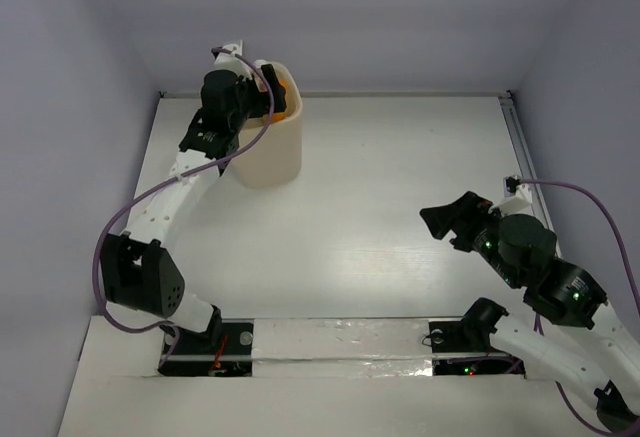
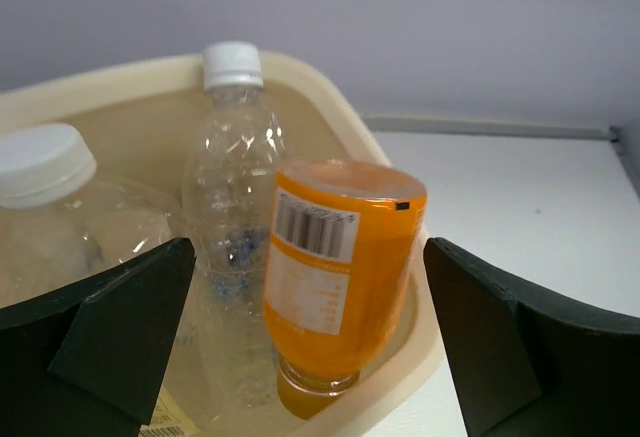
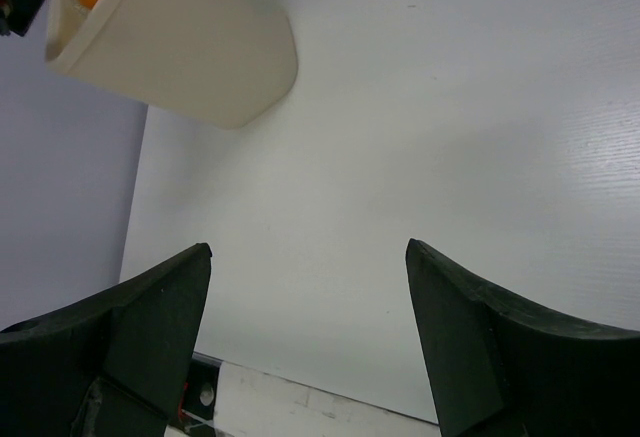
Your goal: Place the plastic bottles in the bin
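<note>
The cream bin (image 1: 270, 152) stands at the back left, and its rim (image 2: 385, 152) fills the left wrist view. Inside it a stubby orange bottle (image 2: 340, 277) sits cap down against the near wall, its base sticking up above the rim (image 1: 284, 98). Beside it stands a clear white-capped bottle (image 2: 235, 197), and a second white-capped bottle (image 2: 45, 192) lies further left. My left gripper (image 1: 262, 92) hovers over the bin, open (image 2: 308, 257), with its fingers wide of the orange bottle and not touching it. My right gripper (image 1: 445, 219) is open and empty (image 3: 308, 252) above the table.
White walls enclose the table on the left, back and right. The bin (image 3: 190, 52) stands close to the back left corner. A taped strip (image 1: 330, 342) runs along the near edge between the two arm bases.
</note>
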